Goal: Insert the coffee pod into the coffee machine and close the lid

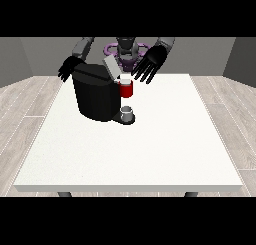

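behind the coffee machine (97, 96), at the view's left, one hand (68, 69) hangs with its fingers spread and nothing in it, partly hidden by the machine's black body. the machine stands on the white bench (150, 154), toward the robot's side, its grey lid (111, 67) tilted up and open. just right of the lid sits the red holder (127, 89), and a pale top showing in it looks like the coffee pod (125, 79), probably already seated, though i cannot be sure. the pod should be light and thin-walled; the lid stiff and hinged, best pressed on its raised free edge. below stands a small grey cup (127, 112). at the view's right the other hand (150, 64) hovers open and empty, fingers splayed, just beside the lid.
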